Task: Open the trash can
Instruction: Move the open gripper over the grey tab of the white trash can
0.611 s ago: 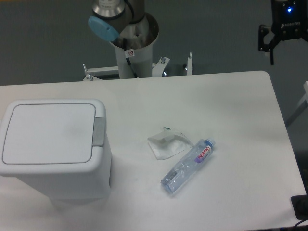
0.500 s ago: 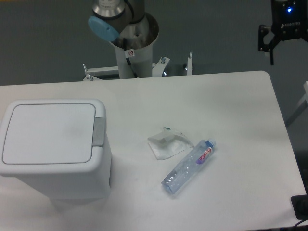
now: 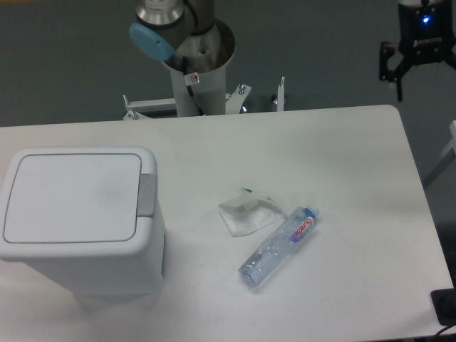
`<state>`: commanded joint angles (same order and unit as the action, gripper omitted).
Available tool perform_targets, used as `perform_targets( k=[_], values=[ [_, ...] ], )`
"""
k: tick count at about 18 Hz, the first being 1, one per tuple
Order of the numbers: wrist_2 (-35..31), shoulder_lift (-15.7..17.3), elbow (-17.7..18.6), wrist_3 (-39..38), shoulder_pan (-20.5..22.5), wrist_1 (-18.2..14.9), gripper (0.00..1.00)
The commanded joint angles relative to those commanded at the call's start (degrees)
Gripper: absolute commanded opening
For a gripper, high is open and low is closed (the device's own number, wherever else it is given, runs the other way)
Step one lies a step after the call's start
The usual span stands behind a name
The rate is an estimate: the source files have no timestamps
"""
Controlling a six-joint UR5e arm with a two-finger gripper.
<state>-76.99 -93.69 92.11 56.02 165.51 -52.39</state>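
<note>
The trash can (image 3: 78, 221) is a big white bin standing at the left of the table. Its flat lid (image 3: 71, 196) is down, and the grey push-button strip (image 3: 146, 194) runs along the lid's right edge. My gripper (image 3: 425, 71) hangs at the top right corner of the view, beyond the table's far right corner and far from the bin. It is black with a blue light on its body. Its fingers (image 3: 390, 65) stand apart, with nothing between them, and the right side is partly cut off by the frame edge.
A crumpled clear wrapper (image 3: 246, 211) and a clear plastic bottle (image 3: 279, 244) lie on the table (image 3: 342, 164) right of the bin. The arm's base column (image 3: 196, 64) rises behind the far edge. A dark object (image 3: 445, 306) sits at the bottom right corner.
The gripper has barely moved. The bin, wrapper and bottle have not moved.
</note>
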Motion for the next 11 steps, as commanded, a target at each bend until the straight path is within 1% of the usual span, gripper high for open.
perform_targets(
  k=[1, 3, 4, 6, 7, 8, 9, 11],
  values=[
    [-0.52, -0.17, 0.0, -5.69, -2.37, 0.35, 1.0],
    [-1.58, -0.26, -0.44, -13.61, -6.24, 0.36, 1.0],
    [-1.76, -0.26, -0.79, -18.18, -9.3, 0.27, 1.0],
    [-1.67, -0.09, -0.79, -25.22, -13.01, 0.09, 1.0],
    [-1.58, -0.09, -0.97, -30.21, -15.2, 0.0, 1.0],
    [-1.32, 0.0, -0.8, -38.79, -18.09, -0.26, 1.0],
    [-1.15, 0.0, -0.88, -44.27, -20.82, -0.52, 1.0],
    [-0.53, -0.09, -0.53, -48.61, -24.96, -0.61, 1.0]
  ],
)
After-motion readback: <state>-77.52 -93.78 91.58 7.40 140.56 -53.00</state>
